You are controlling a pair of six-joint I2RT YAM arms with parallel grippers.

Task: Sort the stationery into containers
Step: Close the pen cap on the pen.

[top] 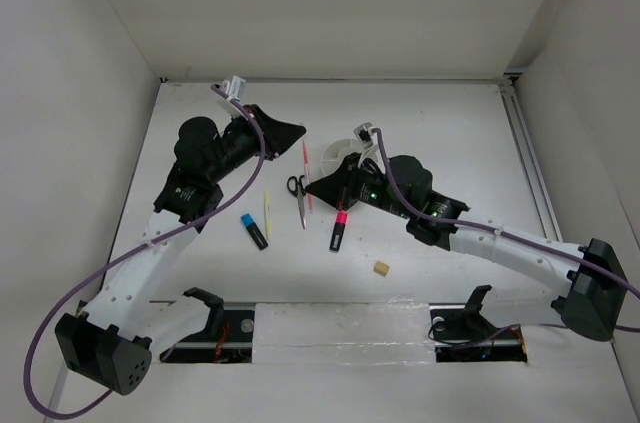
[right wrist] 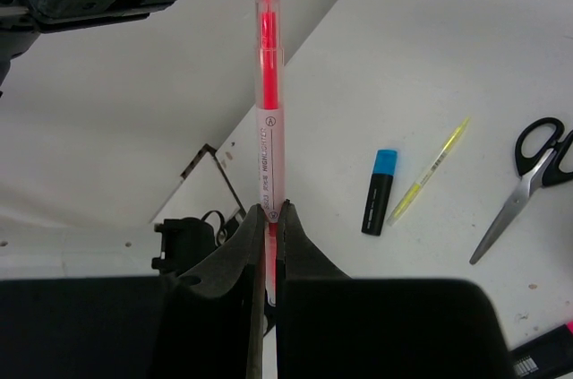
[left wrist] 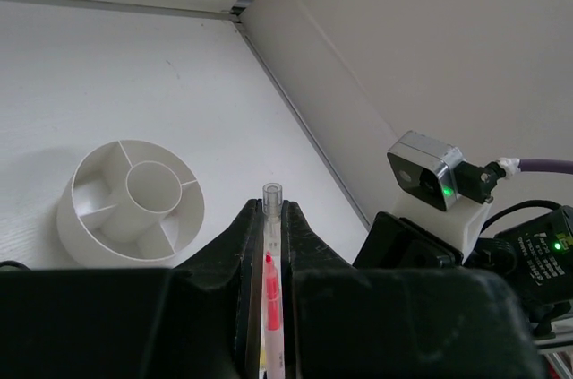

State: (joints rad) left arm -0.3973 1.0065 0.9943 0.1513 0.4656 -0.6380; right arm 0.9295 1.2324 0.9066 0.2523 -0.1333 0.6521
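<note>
Centre frame, both wrist views: red pen [right wrist: 267, 119], clamped.
My left gripper [left wrist: 271, 218] and right gripper [right wrist: 271, 213] each pinch it, jaws narrow; white desk organiser [left wrist: 89, 237] at lower left of left wrist view.

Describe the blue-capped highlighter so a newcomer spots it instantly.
On the table, beside the left arm's forearm, lies the blue-capped highlighter. Its stubby black body separates it from the thin yellow pen alongside; its cap colour, from the pink-capped highlighter.
</note>
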